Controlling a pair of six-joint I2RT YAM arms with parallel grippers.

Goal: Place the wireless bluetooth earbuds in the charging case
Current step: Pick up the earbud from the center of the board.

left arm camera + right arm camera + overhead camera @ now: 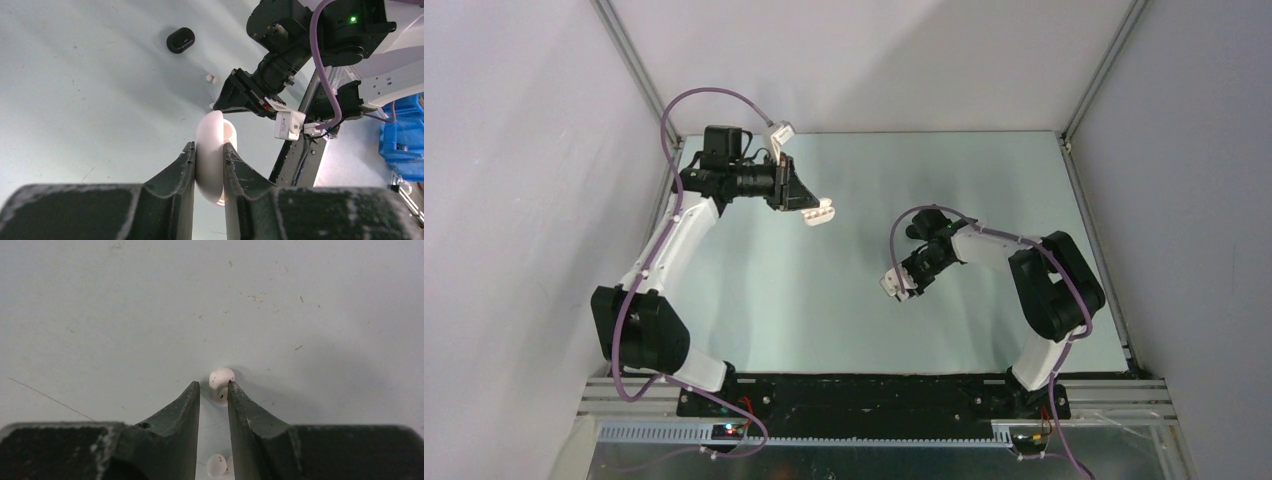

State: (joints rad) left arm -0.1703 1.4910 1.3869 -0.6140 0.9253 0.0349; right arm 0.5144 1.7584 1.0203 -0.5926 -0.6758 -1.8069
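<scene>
The white charging case [215,130] was clamped edge-on between the fingers of the left gripper [209,146] and held off the table [75,100]. Its pale inner hollow was turned toward the right-hand finger. This pose seemed chosen so that the open pocket faced the other arm and a bud could be brought to it.

The right gripper [214,386] was held low over the table with its fingers narrowly apart. Bare surface showed through the gap, and nothing was gripped. A white earbud [221,381] lay on the table just beyond the fingertips, slightly toward the right-hand finger and partly hidden behind its tip. It was not yet between the fingers. The narrow opening appeared suited to so small a thing, since a wide spread would be likelier to knock it aside.

A second white bud [217,465] lay under the gripper, back from the tips toward the wrist, with what may have been another piece touching it. Whether that piece was a separate bud could not be told.

From the left wrist view, a black case [180,40] lay closed on the table well beyond the fingertips and to their left, apart from everything else. No black buds could be made out.

The step in hand was judged to be the pick of the white earbud; insertion had not begun.
</scene>
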